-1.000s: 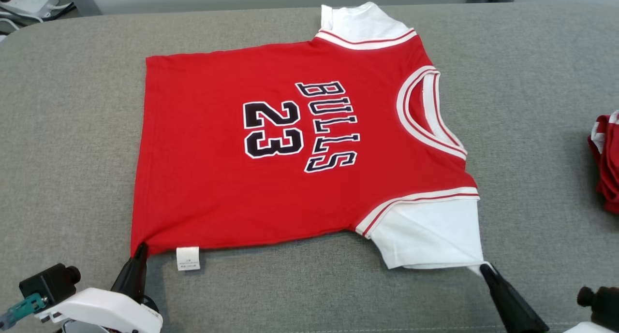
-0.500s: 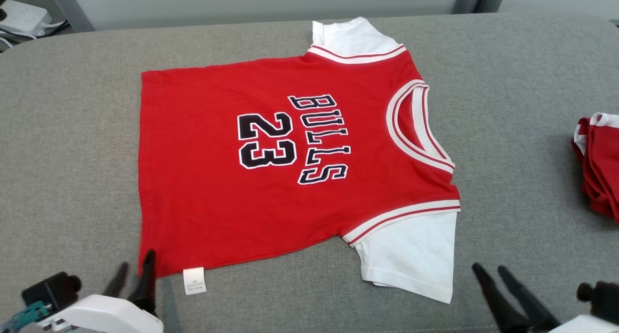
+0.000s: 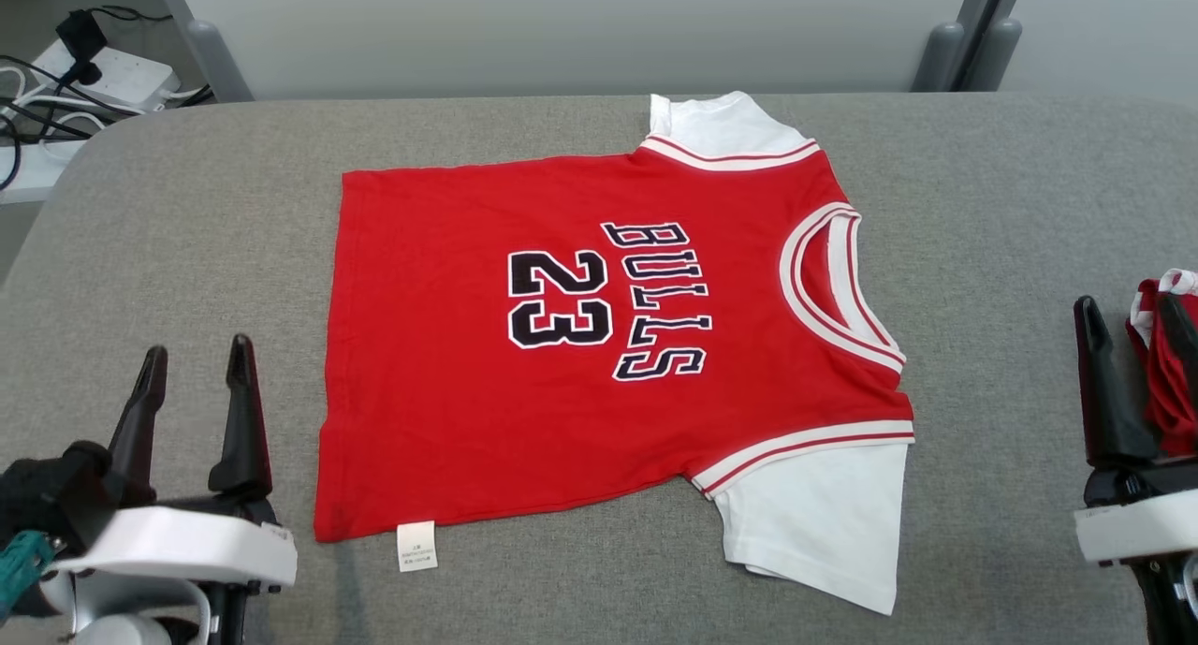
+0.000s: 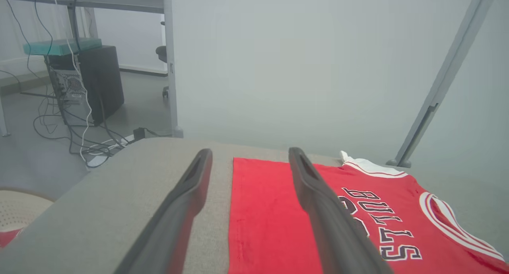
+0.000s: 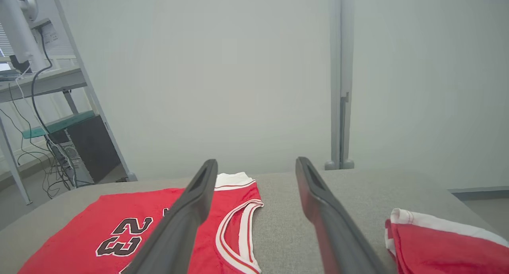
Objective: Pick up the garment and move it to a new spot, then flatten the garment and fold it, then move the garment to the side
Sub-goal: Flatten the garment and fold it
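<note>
Garment point(image 3: 599, 345), a red jersey with white sleeves, lies face up and spread flat at centre of frame on the grey bench point(image 3: 187, 205). Hem points to frame left, neckline point(image 3: 842, 280) to frame right. Lower sleeve point(image 3: 824, 523) sits slightly skewed, outer edge slanting. Upper sleeve point(image 3: 721, 121) shows shorter; cannot tell if it is folded under. Care label point(image 3: 416, 545) sticks out at the lower hem corner.

Left end effector point(image 3: 197, 348) is at lower left, fingers spread wide, holding nothing, near the hem but not touching. Right end effector point(image 3: 1126, 303) is at the right edge, also wide apart and empty, well apart from the jersey. Its outer finger overlaps a second red pile point(image 3: 1175, 392) in the picture.

Flattening looks about done, so the fold is likely next. To do it well: pinch both cloth layers at the lower hem corner and lower sleeve, lift both ends level, and carry toward top of frame so edges line up, hem taut. Right side should steer clear of the pile to avoid snagging it.
</note>
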{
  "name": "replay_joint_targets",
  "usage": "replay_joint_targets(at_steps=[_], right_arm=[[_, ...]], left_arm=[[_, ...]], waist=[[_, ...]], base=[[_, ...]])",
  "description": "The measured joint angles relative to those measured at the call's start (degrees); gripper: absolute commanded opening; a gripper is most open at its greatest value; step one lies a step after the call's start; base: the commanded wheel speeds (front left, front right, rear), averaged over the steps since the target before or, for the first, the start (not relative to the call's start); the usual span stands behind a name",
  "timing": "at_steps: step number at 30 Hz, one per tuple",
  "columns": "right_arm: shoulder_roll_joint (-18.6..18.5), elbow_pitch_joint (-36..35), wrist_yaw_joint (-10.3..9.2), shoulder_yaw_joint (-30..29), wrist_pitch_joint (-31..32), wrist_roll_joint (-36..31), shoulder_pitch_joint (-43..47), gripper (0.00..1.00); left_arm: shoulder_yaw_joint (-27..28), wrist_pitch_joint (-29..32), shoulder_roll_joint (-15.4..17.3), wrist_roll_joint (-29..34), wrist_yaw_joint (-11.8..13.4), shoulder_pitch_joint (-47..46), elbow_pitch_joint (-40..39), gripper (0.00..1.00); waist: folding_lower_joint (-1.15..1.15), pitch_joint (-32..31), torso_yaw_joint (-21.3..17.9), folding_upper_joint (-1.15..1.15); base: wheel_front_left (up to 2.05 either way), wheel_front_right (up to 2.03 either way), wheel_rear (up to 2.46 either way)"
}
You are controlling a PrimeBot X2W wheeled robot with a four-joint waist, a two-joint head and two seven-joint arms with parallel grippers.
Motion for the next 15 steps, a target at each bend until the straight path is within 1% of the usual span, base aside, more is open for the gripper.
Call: replay_joint_targets(at_steps=[1, 3, 6, 8, 11, 15], right_arm=[[-0.16, 1.0, 0.0, 0.16, -0.96, -1.72, -1.09, 1.0], [-0.92, 2.81, 0.0, 1.12, -3.04, -5.53, -2.7, 1.0], [-1.16, 5.88, 0.0, 2.92, -6.99, -9.56, -5.06, 1.0], [-1.19, 8.92, 0.02, 3.72, -8.95, -11.72, -5.46, 1.0], [-1.05, 13.0, 0.02, 5.15, -10.76, -13.15, -5.16, 1.0], [-0.37, 15.74, 0.02, 5.79, -11.84, -13.6, -2.93, 1.0]], left_arm=[[-0.37, -0.23, 0.07, 0.6, -0.19, -1.26, -0.07, 1.0], [-1.19, -1.27, 0.12, 1.71, -1.36, -3.7, 0.35, 1.0], [-2.35, -2.99, -0.48, 3.03, -3.67, -6.88, 3.99, 1.0], [-2.92, -3.83, -1.1, 3.13, -5.39, -7.3, 7.3, 1.0], [-3.27, -4.88, -1.27, 4.13, -7.82, -7.13, 12.4, 1.0], [-2.2, -5.26, -1.49, 5.71, -11.04, -4.98, 15.58, 1.0]], waist=[[0.0, -0.31, 0.15, 0.0], [0.0, -0.74, 0.58, 0.0], [0.0, -1.73, 0.77, 0.0], [0.0, -2.49, 0.75, 0.0], [0.0, -3.55, 0.55, 0.0], [0.0, -4.82, 0.38, 0.0]], base=[[0.0, 0.0, 0.0], [0.0, 0.0, 0.0], [0.0, 0.0, 0.0], [0.0, 0.0, 0.0], [0.0, 0.0, 0.0], [0.0, 0.0, 0.0]])
